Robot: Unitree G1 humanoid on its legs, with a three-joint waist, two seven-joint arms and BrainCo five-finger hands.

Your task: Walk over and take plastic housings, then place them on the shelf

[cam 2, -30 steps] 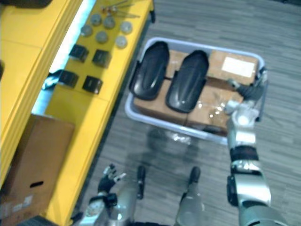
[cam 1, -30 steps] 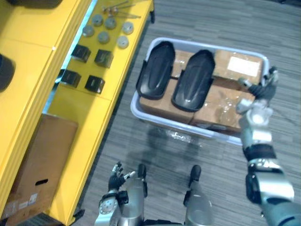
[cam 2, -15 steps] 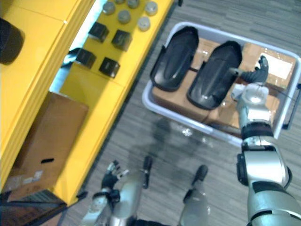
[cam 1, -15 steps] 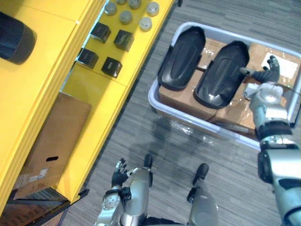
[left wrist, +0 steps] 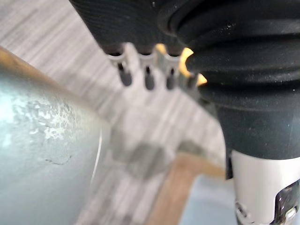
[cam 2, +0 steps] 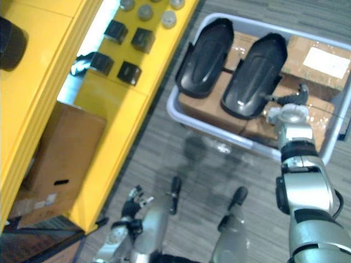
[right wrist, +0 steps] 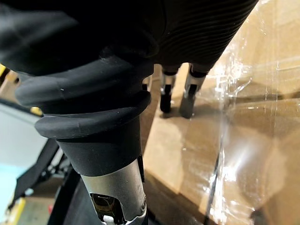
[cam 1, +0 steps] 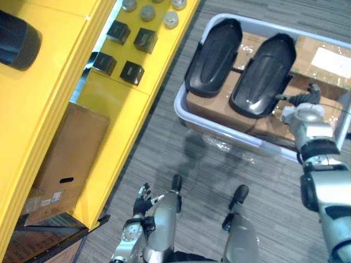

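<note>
Hovering over the tub (cam 1: 230,131), the right hand (cam 1: 307,112) is hanging loose-fingered and empty beside the tub's right black housing (cam 1: 263,74); left hand (cam 1: 143,196) is dangling open, well outside the tub

We are seeing two black plastic housings (cam 1: 213,57) lying on brown cardboard boxes (cam 1: 214,107) in a pale plastic bin (cam 1: 177,105), right of the yellow shelf (cam 1: 49,82).
</note>
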